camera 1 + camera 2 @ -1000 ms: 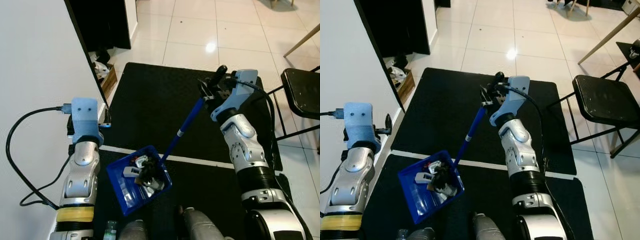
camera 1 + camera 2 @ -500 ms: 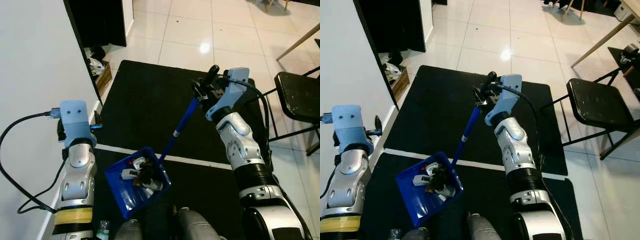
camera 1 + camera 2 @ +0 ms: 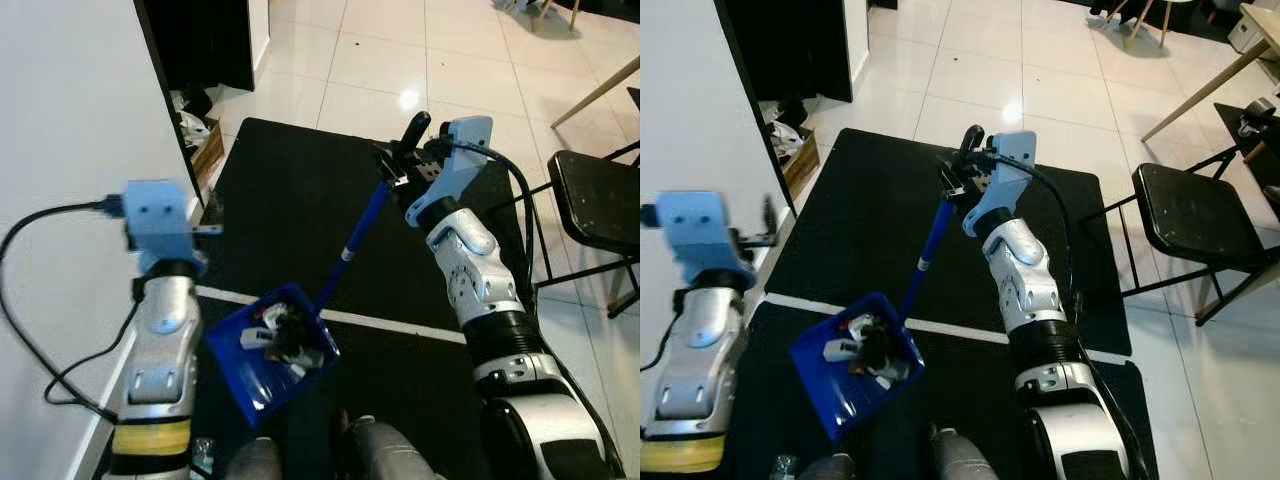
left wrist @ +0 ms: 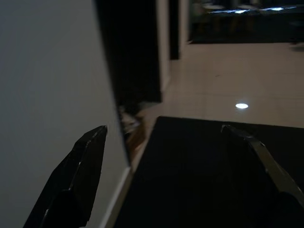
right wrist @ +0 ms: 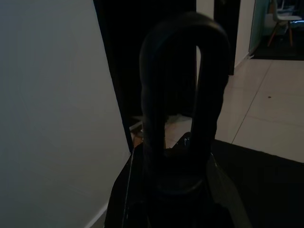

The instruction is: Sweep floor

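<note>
While the right gripper [image 3: 398, 172] sits in the upper middle of the left eye frame, its jaws are clamped on the black grip of the dustpan handle [image 3: 357, 232], a blue pole that slants down and to the left across the black mat [image 3: 290, 200]. At the pole's lower end, in the lower middle of the frame, the blue dustpan [image 3: 268, 349] rests tilted over the mat, holding a small heap of white and dark debris [image 3: 283, 333] (what the pieces are is too small to tell). A white line [image 3: 400, 325] crosses the mat just beside the pan.

Along the right wrist view, the looped black end of the handle [image 5: 183, 90] stands upright between the fingers, with a white wall [image 5: 52, 109] to one side and a dark doorway behind.

At the left of the frame the left gripper [image 4: 183, 166] is raised beside the white wall, its jaws apart and holding nothing; the wrist view looks between the two black fingers [image 4: 76, 175] at the mat's edge and pale tiled floor [image 4: 247, 76]. A black cable [image 3: 30, 300] loops from that wrist down the wall.

Near the upper left, a cardboard box [image 3: 205, 148] of oddments sits at the foot of the dark doorway. A black folding chair [image 3: 595, 200] stands on the tiles at the right edge.
</note>
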`<state>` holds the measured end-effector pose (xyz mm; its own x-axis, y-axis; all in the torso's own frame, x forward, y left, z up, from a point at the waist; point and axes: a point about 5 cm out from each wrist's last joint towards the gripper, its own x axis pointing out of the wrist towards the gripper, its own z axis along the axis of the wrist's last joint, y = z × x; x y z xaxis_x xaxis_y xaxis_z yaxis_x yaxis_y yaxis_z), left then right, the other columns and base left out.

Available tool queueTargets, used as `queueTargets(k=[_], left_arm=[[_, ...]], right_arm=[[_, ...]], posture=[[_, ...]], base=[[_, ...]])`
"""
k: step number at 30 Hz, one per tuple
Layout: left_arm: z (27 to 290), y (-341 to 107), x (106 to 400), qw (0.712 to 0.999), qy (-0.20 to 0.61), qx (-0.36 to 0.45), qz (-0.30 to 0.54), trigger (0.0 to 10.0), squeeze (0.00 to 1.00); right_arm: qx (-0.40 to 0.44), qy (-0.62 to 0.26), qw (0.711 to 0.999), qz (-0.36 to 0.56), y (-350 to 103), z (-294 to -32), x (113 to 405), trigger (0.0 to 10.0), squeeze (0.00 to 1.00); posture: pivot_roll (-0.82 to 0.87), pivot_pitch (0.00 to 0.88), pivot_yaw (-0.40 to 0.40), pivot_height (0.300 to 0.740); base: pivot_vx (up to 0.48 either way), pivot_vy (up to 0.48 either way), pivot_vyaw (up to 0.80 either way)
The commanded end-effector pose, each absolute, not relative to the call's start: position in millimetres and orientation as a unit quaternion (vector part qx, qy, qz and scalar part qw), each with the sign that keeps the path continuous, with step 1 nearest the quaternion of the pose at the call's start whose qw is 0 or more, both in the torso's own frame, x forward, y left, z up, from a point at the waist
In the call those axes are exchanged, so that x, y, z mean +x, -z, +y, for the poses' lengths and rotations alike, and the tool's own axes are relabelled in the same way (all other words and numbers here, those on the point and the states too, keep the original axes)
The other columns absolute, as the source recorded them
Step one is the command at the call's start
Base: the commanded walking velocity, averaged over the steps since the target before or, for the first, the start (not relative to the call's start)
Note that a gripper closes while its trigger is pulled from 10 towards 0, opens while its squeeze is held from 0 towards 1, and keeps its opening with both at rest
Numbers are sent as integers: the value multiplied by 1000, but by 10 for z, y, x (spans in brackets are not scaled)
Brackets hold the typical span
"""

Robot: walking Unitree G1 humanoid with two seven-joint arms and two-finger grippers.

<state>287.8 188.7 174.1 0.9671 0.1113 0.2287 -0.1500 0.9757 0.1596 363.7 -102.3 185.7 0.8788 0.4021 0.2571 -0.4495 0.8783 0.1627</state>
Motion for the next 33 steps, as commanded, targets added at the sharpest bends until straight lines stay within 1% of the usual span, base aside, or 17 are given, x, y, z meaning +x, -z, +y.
queueTargets(k=[1,2,3,5,10,15,22,26,28,30,31,33], left_arm=[[1785,-1682,2910,992,-39,74,-94,10000,0],[1730,-1679,2935,994,-24,62,-89,10000,0],[1671,-1678,2968,995,-6,49,-82,10000,0],[1590,-1688,3013,997,20,33,-74,10000,0],[1524,-1741,3098,996,38,37,-76,10000,0],[1525,-1773,3139,995,45,36,-83,10000,0],[1571,-1785,3139,995,37,45,-87,10000,0],[1695,-1698,3134,995,-6,71,-64,10000,0],[1825,-1669,3120,994,-39,81,-57,10000,0],[2147,-1635,3068,991,-100,85,-42,10000,0],[2147,-1635,3068,991,-100,85,-42,10000,0],[2308,-1649,3012,987,-121,92,-42,10000,0]], right_arm=[[107,-197,965,-138,-1932,-1156,3621,10000,0],[106,-188,966,-139,-1917,-1202,3613,10000,0],[104,-177,969,-140,-1901,-1260,3597,10000,0],[100,-161,972,-142,-1879,-1349,3567,10000,0],[91,-138,976,-141,-1843,-1479,3529,10000,0],[91,-136,976,-145,-1857,-1473,3534,10000,0],[93,-156,973,-143,-1872,-1365,3553,10000,0],[92,-163,972,-140,-1862,-1333,3566,10000,0],[91,-166,972,-139,-1861,-1320,3571,10000,0],[90,-169,971,-140,-1872,-1314,3573,10000,0],[90,-169,971,-140,-1872,-1314,3573,10000,0],[90,-169,971,-140,-1870,-1318,3574,10000,0]], posture=[[46,64,-36,740],[46,64,-36,740],[23,59,-10,740],[9,57,4,740],[-13,50,26,740],[-17,43,29,740],[2,35,7,740],[13,35,-1,740],[15,35,-1,740],[21,36,-6,740],[21,36,-6,740],[29,38,-11,740]], base=[[0,0,0],[0,0,0],[0,0,0],[0,0,0],[0,0,0],[0,0,0],[0,0,0],[0,0,0],[0,0,0],[0,0,0],[0,0,0],[0,0,0]])
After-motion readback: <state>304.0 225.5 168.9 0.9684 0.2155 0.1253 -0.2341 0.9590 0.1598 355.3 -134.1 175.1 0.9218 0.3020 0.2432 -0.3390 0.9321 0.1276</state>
